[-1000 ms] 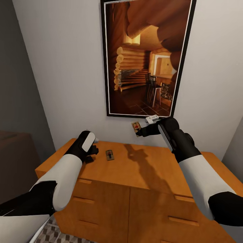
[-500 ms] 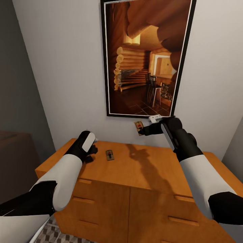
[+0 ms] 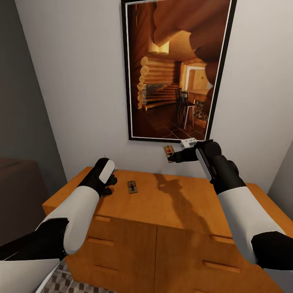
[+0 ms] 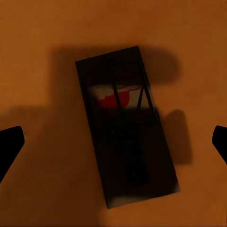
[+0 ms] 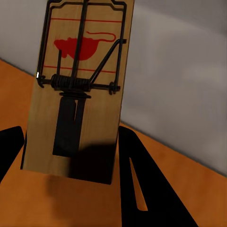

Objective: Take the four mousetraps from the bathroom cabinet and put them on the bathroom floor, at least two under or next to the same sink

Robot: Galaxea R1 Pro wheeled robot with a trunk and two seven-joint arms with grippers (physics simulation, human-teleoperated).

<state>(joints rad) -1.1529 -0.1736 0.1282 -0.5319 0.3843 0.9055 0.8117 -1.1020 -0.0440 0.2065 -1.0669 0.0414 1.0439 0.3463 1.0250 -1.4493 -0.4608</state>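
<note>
The right gripper (image 3: 173, 155) is clamped on a small flat brown wooden mousetrap with dark wire parts (image 3: 168, 151), held in the air in front of the white wall (image 3: 81, 81); since a second ago it has risen slightly and shifted right, so the trap now sits just below the black-framed picture of a log cabin interior (image 3: 177, 69). The right wrist view shows that trap (image 5: 78, 90) upright between the fingers (image 5: 142, 189).

The left gripper (image 3: 109, 185) stays low over the orange-brown wooden cabinet top (image 3: 171, 203), jaws spread wide; beneath them, in the left wrist view, lies a shadowed trap (image 4: 125, 125). That trap (image 3: 132, 186) lies flat on the same top.
</note>
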